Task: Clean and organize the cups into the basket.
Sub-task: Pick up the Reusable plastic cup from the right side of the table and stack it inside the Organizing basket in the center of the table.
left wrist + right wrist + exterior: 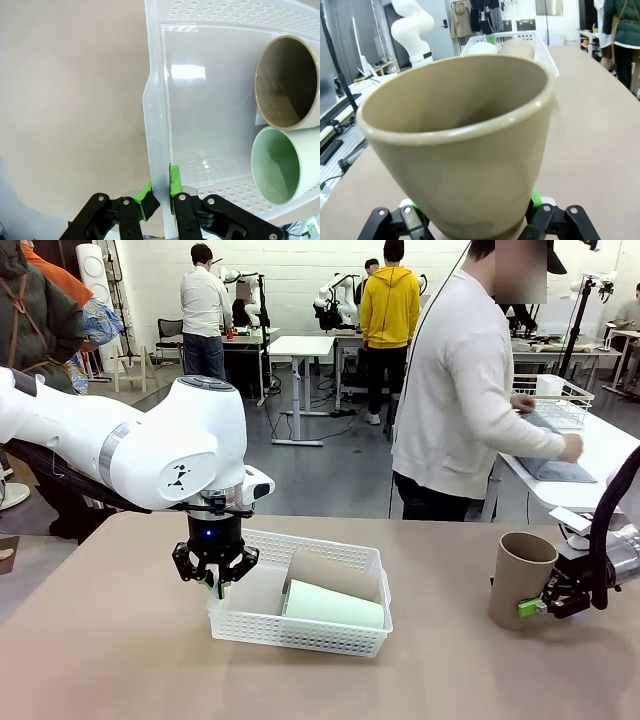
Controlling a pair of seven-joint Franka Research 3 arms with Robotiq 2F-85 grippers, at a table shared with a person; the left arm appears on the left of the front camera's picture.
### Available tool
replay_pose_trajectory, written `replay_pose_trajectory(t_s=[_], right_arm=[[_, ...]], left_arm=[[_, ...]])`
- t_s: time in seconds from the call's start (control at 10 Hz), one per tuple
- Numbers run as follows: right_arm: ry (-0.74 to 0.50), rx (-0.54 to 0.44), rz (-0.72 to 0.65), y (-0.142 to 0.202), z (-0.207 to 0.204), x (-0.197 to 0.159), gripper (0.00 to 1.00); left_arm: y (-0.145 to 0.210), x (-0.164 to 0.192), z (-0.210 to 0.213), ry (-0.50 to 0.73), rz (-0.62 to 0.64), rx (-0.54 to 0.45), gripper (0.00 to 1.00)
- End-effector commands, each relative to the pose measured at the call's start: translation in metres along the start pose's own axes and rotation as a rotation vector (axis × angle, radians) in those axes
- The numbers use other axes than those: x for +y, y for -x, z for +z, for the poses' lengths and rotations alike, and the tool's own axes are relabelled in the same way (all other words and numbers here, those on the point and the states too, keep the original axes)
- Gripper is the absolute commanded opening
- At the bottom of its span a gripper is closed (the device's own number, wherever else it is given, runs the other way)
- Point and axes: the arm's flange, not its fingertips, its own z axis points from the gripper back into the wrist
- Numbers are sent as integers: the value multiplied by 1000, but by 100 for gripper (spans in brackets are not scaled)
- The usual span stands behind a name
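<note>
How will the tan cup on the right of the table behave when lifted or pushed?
The tan cup looks rigid and probably light: thin-walled, empty. The jaws hold it near the base, so the tall top might tilt in the grip. Tall on a narrow base, it would likely tip if pushed near the rim.

I see a white basket [300, 632] with lattice-holed walls, one mint green cup [335, 605] and one tan-brown cup [330, 573]. Third cup [520, 580] tan-brown too; tabletop [120, 660] plain beige, pads [527, 608] green on black fingers.
</note>
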Motion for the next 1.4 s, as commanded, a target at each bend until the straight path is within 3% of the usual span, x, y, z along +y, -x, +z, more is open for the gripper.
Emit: replay_pose_trajectory(t_s=[0.0, 0.1, 0.2, 0.4, 0.7, 1.0, 1.3], right_arm=[[3, 10, 23, -2, 2, 4, 0], [10, 5, 26, -2, 4, 6, 36], [24, 4, 29, -5, 6, 7, 0], [131, 0, -36, -32, 8, 34, 0], [178, 17, -115, -134, 24, 104, 0], [197, -33, -73, -218, 46, 147, 0], [191, -35, -32, -237, 50, 162, 0]], left_arm=[[0, -2, 2, -2, 22, -7, 0], [0, -2, 2, -2, 22, -7, 0], [0, -2, 2, -2, 22, -7, 0], [0, -2, 2, -2, 22, -7, 0], [0, -2, 2, -2, 22, -7, 0], [0, -2, 2, -2, 22, -7, 0], [0, -2, 2, -2, 22, -7, 0]])
